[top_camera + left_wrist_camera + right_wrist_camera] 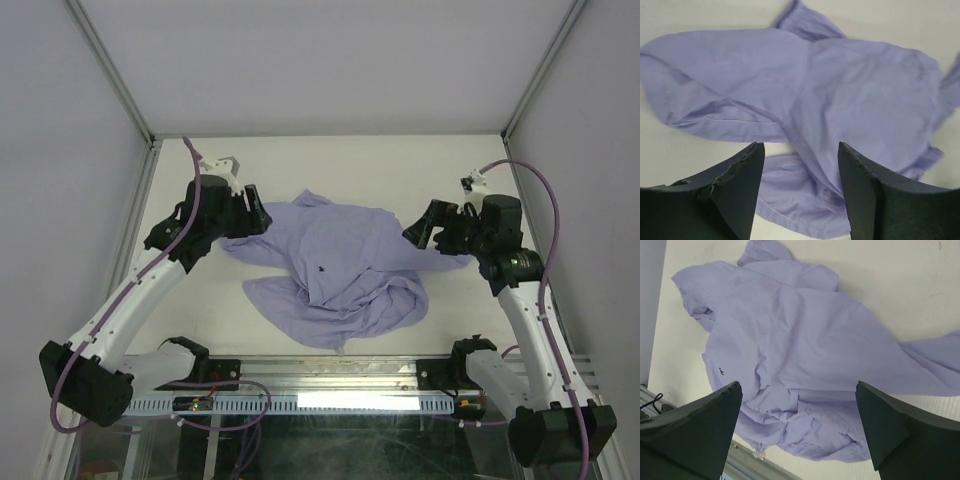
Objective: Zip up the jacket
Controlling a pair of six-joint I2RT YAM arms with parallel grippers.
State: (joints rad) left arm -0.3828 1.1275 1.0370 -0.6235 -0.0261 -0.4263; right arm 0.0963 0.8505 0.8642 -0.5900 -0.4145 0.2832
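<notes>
On the table (450,165) we find the jacket (340,270) crumpled at the middle. Its long axis runs left to right, and a sleeve reaches toward each arm. Our left gripper (258,213) hangs at the left sleeve, fingers parted, holding nothing. Our right gripper (415,232) gapes wide and empty at the right sleeve, about equally near. We cannot see the zipper, only a small dark dot (321,268) mid-cloth.

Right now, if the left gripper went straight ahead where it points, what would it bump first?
Probably the jacket. The left gripper points at its purple cloth, open and holding nothing, so it should meet fabric before the table, though depth is hard to judge.
</notes>
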